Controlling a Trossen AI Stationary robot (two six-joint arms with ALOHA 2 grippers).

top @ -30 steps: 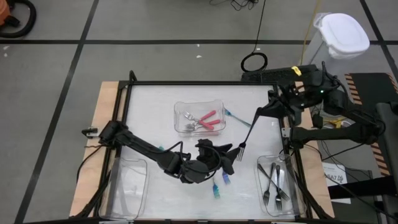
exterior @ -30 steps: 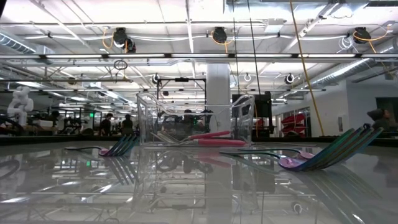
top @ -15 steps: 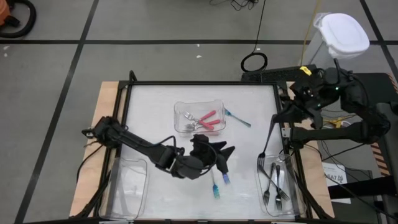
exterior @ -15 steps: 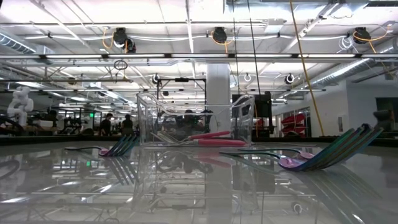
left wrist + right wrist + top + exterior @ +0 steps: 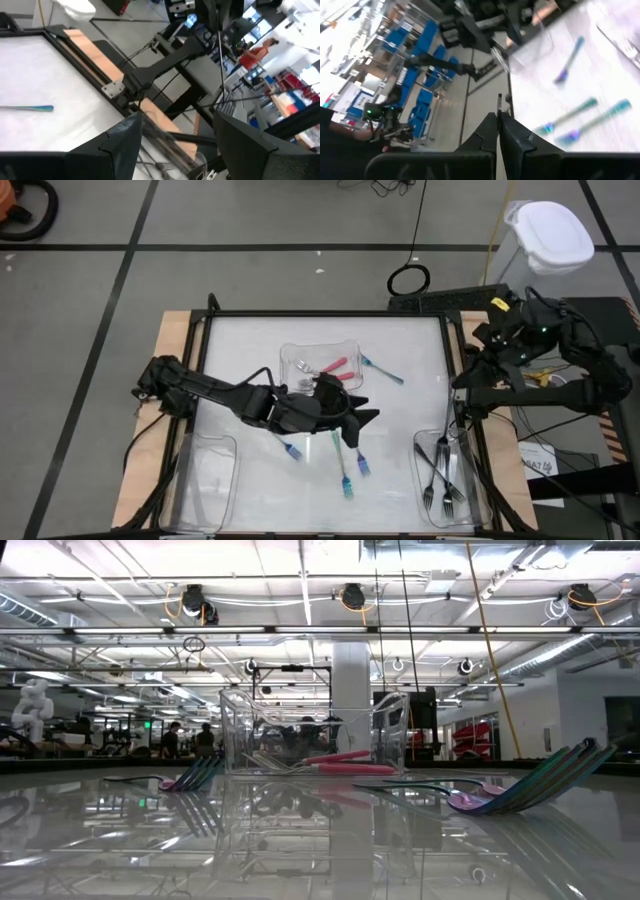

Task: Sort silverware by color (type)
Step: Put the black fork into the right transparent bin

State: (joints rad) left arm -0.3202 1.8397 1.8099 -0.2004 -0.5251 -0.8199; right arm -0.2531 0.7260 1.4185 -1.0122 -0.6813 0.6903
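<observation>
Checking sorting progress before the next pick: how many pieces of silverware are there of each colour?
Pink-handled slim utensils: 3
Teal-handled slim utensils: 4
Dark grey metal forks: about 4; they overlap, so this count is unsure
Total: about 11

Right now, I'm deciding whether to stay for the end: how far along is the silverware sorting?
Roughly halfway. Done: pink-handled pieces lie in the middle tray, grey forks in the right tray. In hand: the right gripper, shut on a grey fork, is by that tray; the left gripper is open above the table, holding nothing. Left: four teal-handled pieces lie loose on the table, and the left tray holds none.
</observation>
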